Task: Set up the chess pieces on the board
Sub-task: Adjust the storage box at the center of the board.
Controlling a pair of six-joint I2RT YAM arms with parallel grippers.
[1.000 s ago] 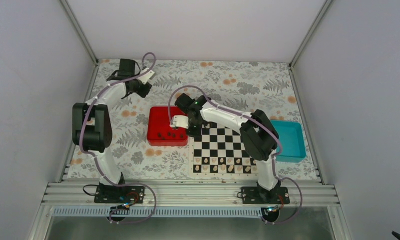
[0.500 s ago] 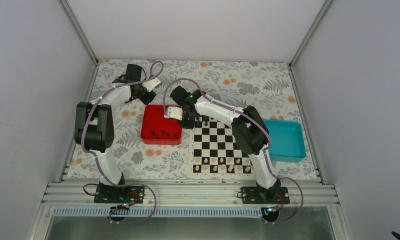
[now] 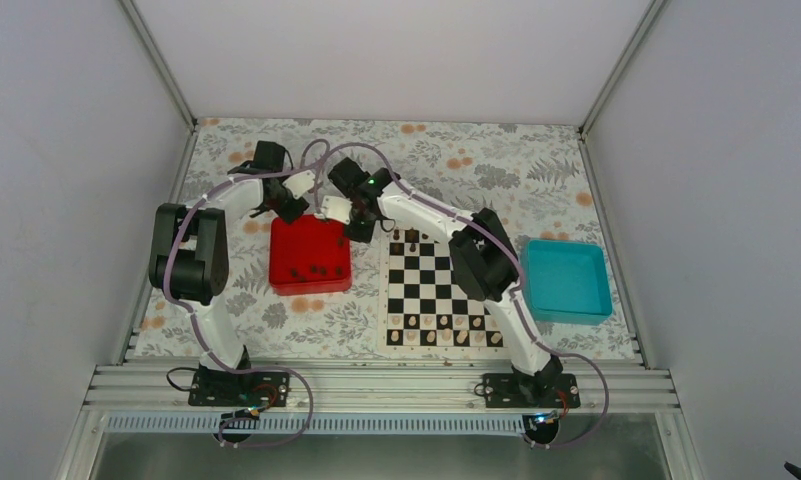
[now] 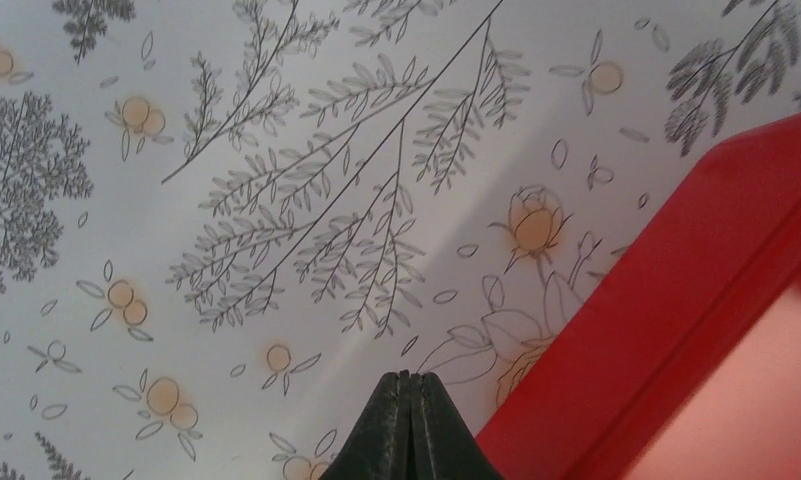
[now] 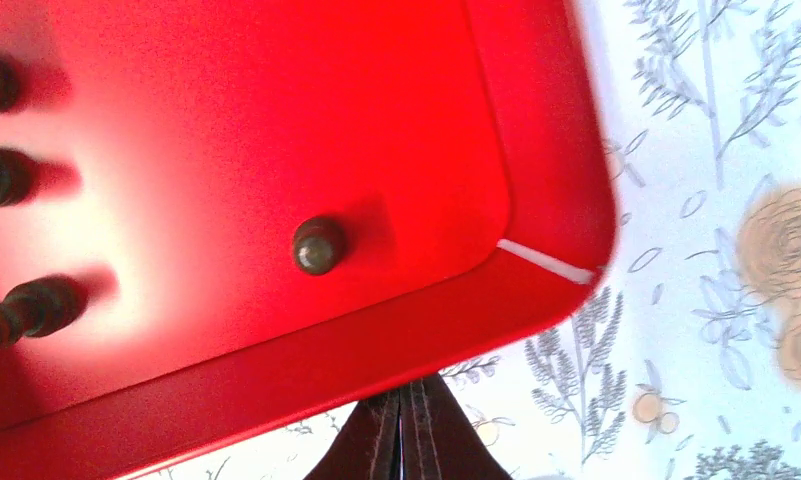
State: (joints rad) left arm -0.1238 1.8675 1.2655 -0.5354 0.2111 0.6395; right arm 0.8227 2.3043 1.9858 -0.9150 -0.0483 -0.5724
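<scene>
Several dark chess pieces (image 3: 314,268) lie in the red tray (image 3: 288,240), left of the board (image 3: 444,290). A few more dark pieces (image 3: 413,238) stand on the board's far row. In the right wrist view one piece (image 5: 319,245) stands near the tray's corner and others (image 5: 4,177) lie at the left edge. My right gripper (image 3: 354,232) is shut, and its tip (image 5: 404,392) rests against the tray's outer rim (image 5: 306,375). My left gripper (image 3: 288,212) is shut too. It hovers (image 4: 410,380) over the tablecloth just beside the tray's rim (image 4: 676,320) and holds nothing.
Pale tan pieces (image 3: 446,330) fill the board's two near rows. A teal tray (image 3: 566,280) sits right of the board. Floral cloth covers the table, with grey walls on three sides.
The red tray has slid left, away from the board, with my right gripper against its right side. My left gripper has come nearer, down to the tray's far left corner.
</scene>
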